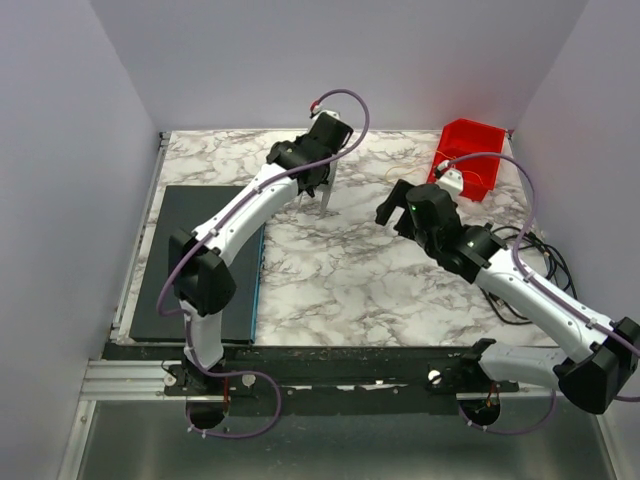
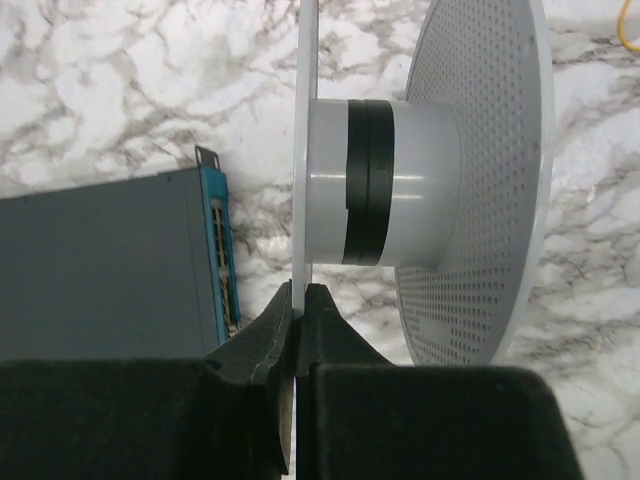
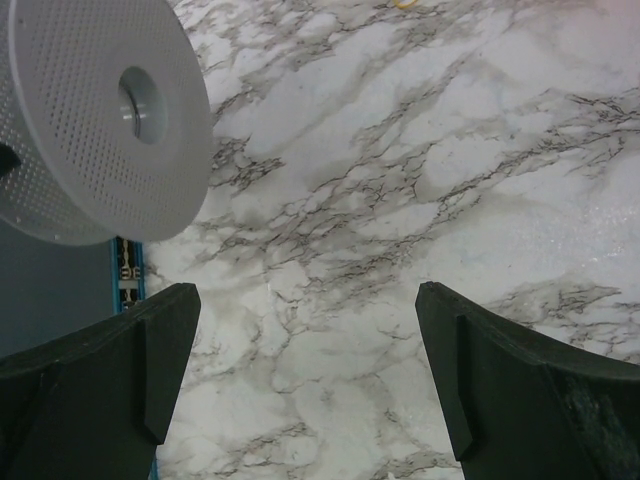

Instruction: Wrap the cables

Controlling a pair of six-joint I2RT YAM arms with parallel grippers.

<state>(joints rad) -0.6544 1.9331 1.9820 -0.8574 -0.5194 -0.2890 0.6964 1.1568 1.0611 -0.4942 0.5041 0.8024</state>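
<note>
Orange-tan cables (image 2: 628, 38): probably limp, snagging easily; pinching one free end is looking best.
Left end effector (image 2: 297, 300): clenching spool (image 2: 480, 180) flange.
Right end effector (image 3: 305, 345): hanging released.

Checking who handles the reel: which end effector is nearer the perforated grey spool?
Left. The left end effector is shut on a flange of the spool; the right end effector hangs open above the marble table, apart from the spool, to its right in the top view.

Red bin (image 1: 492, 170), grey box (image 1: 175, 205), marble table (image 1: 340, 270)
</note>
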